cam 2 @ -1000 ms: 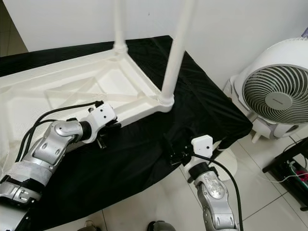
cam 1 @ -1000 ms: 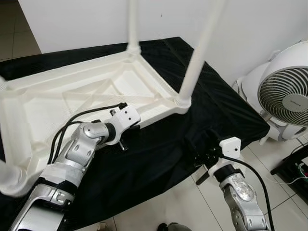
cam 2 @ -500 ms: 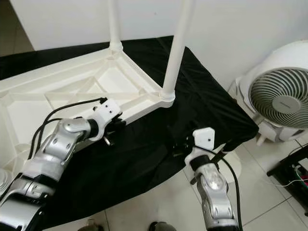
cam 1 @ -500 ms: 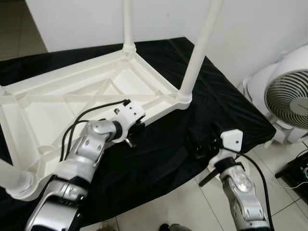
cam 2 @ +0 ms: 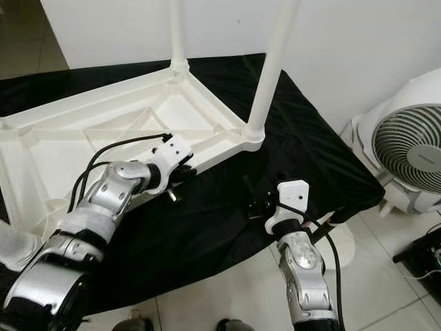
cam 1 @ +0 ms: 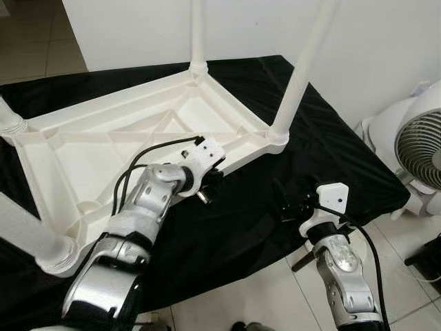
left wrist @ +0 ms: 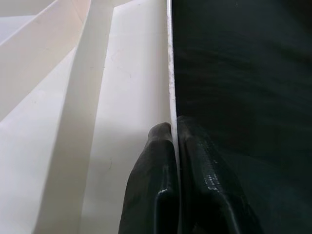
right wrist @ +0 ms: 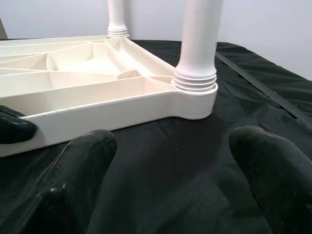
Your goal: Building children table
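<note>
1. The white children table (cam 1: 103,145) lay upside down on the black-covered worktop (cam 1: 344,165), in the upper left of the frame.
2. The left hand (cam 1: 210,181) pinched its near rim (left wrist: 170,73).
3. The right hand (cam 2: 256,204) hovered open, lower right.

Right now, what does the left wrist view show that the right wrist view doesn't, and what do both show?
The left wrist view shows, close up, the left pincer shut on the thin rim of the upturned white table, one finger on each side of the rim.

The right wrist view shows the right pincer open above the black cloth, facing a corner leg, with another leg behind and the ribbed underside between them.

Both show the white table and the black cloth beneath it.
</note>
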Tool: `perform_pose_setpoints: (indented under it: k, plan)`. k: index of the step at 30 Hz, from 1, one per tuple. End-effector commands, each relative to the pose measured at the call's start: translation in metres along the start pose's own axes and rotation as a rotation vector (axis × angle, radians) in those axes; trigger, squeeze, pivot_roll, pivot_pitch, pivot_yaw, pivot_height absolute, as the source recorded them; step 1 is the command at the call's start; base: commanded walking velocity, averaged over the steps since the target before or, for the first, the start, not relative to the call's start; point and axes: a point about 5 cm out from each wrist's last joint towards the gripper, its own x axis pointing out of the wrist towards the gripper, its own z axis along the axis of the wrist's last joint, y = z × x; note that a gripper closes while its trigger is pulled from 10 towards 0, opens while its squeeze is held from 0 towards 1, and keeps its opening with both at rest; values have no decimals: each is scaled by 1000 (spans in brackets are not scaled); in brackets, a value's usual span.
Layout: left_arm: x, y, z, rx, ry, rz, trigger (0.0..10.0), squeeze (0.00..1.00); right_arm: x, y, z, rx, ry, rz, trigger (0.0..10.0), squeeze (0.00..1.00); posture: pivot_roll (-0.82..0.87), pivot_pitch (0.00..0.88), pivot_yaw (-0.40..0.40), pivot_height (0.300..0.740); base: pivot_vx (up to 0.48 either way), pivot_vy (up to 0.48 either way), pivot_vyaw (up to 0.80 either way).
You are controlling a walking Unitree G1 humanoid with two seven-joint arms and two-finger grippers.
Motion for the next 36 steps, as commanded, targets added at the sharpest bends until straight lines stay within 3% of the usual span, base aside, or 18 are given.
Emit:
perform_pose_setpoints:
  k: [1, 9, 10, 11, 14, 23, 27, 36]
  plan:
    - [2, 14, 20, -18, -133, 419, 10000, 1000, -1, -1, -3, 4, 15, -21, 10000, 0, 2, 92, -21, 740, 0, 0, 0]
    - [-6, 5, 36, -21, -285, 319, 10000, 1000, 1, -1, -3, 8, 13, -33, 10000, 0, 11, 93, -25, 740, 0, 0, 0]
    - [-9, 4, 37, -23, -309, 306, 10000, 788, 2, -1, -3, 8, 13, -33, 10000, 0, 13, 94, -26, 740, 0, 0, 0]
    - [-14, 2, 38, -18, -343, 286, 10000, 0, 2, -1, -3, 9, 12, -34, 10000, 0, 18, 94, -28, 740, 0, 0, 0]
    - [-18, -1, 38, -8, -373, 257, 10000, 0, 3, 0, -3, 10, 11, -34, 10000, 0, 20, 94, -30, 740, 0, 0, 0]
    - [-55, -11, 24, 8, -454, 242, 10000, 0, 9, 3, -4, 10, 10, -21, 10000, 0, 49, 96, -47, 740, 0, 0, 0]
    - [-63, -11, 18, -3, -452, 253, 10000, 0, 11, 3, -4, 9, 11, -19, 10000, 0, 58, 96, -54, 740, 0, 0, 0]
    - [-96, -12, -21, -39, -368, 332, 10000, 0, 20, -3, -5, -12, 17, -31, 10000, 0, 80, 97, -74, 740, 0, 0, 0]
